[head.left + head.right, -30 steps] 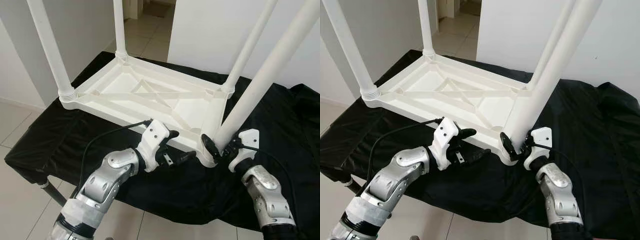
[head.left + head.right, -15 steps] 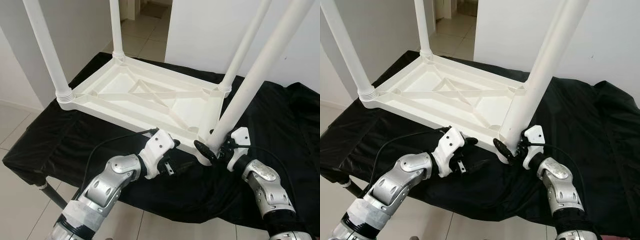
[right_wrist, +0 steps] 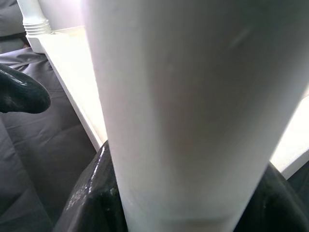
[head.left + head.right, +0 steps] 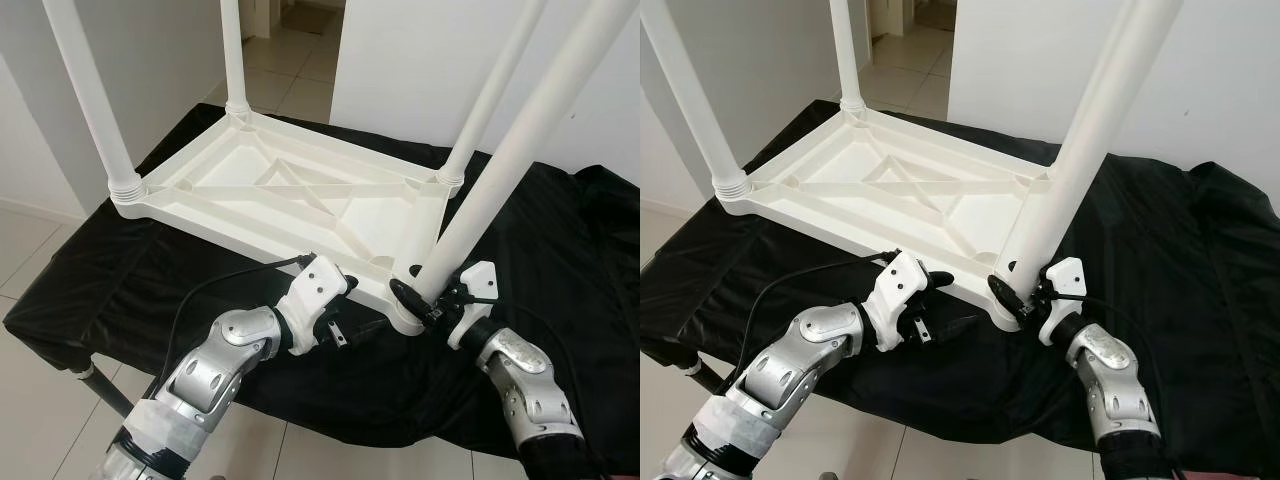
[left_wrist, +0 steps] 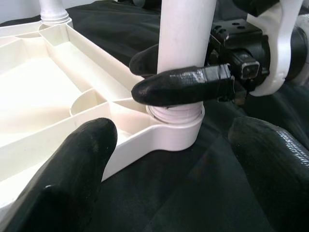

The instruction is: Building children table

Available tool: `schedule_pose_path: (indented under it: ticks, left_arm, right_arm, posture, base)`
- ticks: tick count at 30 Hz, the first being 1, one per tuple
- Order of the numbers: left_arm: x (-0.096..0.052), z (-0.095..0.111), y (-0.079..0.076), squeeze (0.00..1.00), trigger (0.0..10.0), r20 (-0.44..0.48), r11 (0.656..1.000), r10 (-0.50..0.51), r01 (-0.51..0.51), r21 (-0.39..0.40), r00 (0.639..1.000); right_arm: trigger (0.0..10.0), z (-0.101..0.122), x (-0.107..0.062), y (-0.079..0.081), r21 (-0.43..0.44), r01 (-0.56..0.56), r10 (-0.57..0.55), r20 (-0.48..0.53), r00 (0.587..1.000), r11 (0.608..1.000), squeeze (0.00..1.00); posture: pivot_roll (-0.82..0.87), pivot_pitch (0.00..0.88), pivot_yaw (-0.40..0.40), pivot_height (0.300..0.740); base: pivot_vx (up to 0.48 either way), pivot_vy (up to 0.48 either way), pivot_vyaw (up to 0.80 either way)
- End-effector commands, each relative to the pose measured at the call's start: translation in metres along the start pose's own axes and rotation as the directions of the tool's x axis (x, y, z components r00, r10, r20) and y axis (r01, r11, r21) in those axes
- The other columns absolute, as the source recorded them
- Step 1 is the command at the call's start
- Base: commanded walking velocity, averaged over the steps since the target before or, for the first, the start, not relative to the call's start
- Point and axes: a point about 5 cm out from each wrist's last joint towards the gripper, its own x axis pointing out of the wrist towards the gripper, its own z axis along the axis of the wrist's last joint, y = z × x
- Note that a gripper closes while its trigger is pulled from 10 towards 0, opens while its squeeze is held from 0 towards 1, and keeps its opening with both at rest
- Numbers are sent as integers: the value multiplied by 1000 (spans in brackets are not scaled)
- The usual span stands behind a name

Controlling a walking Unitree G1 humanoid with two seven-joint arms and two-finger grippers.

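Table (image 4: pixel 290 190) upturned on black cloth (image 4: pixel 540 260), legs up.
Near edge: right gripper (image 4: pixel 428 300) clamped round corner leg (image 4: pixel 500 170) at its socket; left gripper (image 4: pixel 345 322) spread apart just beside table rim. Farther: bare cloth rightward, tiled floor (image 4: pixel 300 70).

White table (image 4: pixel 290 190) with white legs (image 4: pixel 500 170), on a black cloth (image 4: pixel 560 240). Both arms are silver; each end effector's fingers (image 5: pixel 188 87) are black.
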Motion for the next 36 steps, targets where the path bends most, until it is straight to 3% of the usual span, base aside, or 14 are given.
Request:
schedule_pose_path:
  ticks: [1, 4, 6, 7, 8, 11, 14, 17, 19, 31, 32, 34, 36]
  left_arm:
    - [2, -1, -2, 0, 10000, -2, 999, -49, 49, 3, 999]
    - [3, -4, -4, 0, 10000, -13, 999, -53, 53, 6, 999]
    - [3, -4, -5, 0, 10000, -12, 999, -53, 53, 6, 999]
    - [3, -4, -4, 0, 10000, -11, 998, -56, 56, 3, 998]
    - [3, -4, -4, 0, 10000, -11, 998, -56, 56, 3, 998]
    - [2, -4, -4, 0, 10000, -8, 998, -58, 58, -1, 998]
    - [1, -4, -3, 0, 10000, -10, 998, -57, 57, -3, 998]
    - [-2, -5, -3, 0, 10000, -17, 999, -51, 51, -6, 999]
    - [-4, -5, -1, 0, 10000, -16, 999, -37, 36, -13, 999]
    - [-1, -3, 0, 0, 10000, 2, 1000, -13, 13, -5, 1000]
    - [-1, -3, 0, 0, 10000, 2, 1000, -14, 14, -4, 1000]
    - [0, -3, 0, 0, 10000, 2, 1000, -11, 11, 2, 1000]
    - [0, -2, 3, 0, 10000, 1, 1000, 14, -14, 23, 1000]
  right_arm:
    - [10000, -5, 0, 2, 17, 45, -45, -21, 999, 999, 0]
    - [10000, -17, -7, 11, -17, 252, -252, -35, 967, 968, 0]
    - [10000, -17, -8, 12, -22, 259, -260, -32, 965, 966, 0]
    - [10000, -22, -12, 17, 21, 411, -409, -41, 911, 912, 0]
    - [10000, -22, -12, 17, 21, 411, -409, -41, 911, 912, 0]
    - [10000, -25, -18, 20, 70, 586, -584, -57, 810, 807, 0]
    - [10000, -24, -18, 27, 99, 620, -617, -59, 785, 779, 0]
    - [10000, -22, -13, 41, 153, 624, -623, -61, 780, 766, 0]
    - [10000, -19, -8, 47, 151, 600, -601, -46, 798, 786, 0]
    - [10000, -18, -5, 45, 128, 609, -610, -38, 792, 783, 0]
    - [10000, -18, -5, 46, 135, 610, -611, -39, 791, 781, 1000]
    - [10000, -17, -4, 46, 136, 609, -611, -37, 791, 781, 1000]
    - [10000, -13, -2, 45, 150, 566, -571, -8, 821, 811, 1000]
  posture:
    - [-73, 0, -60, 740]
    - [-92, 0, -57, 740]
    - [-92, 0, -57, 740]
    - [-94, 0, -61, 740]
    - [-94, 0, -61, 740]
    - [-94, 0, -61, 740]
    - [-90, 0, -56, 740]
    - [-80, 0, -53, 740]
    - [-81, 0, -53, 740]
    - [-70, 0, -71, 740]
    - [-70, 0, -71, 740]
    - [-63, 0, -77, 740]
    - [-60, 0, -84, 740]
  base:
    - [0, 0, 0]
    - [0, 0, 0]
    - [0, 0, 0]
    - [0, 0, 0]
    - [0, 0, 0]
    - [0, 0, 0]
    - [0, 0, 0]
    - [0, 0, 0]
    - [0, 0, 0]
    - [0, 0, 0]
    - [0, 0, 0]
    - [0, 0, 0]
    - [0, 0, 0]
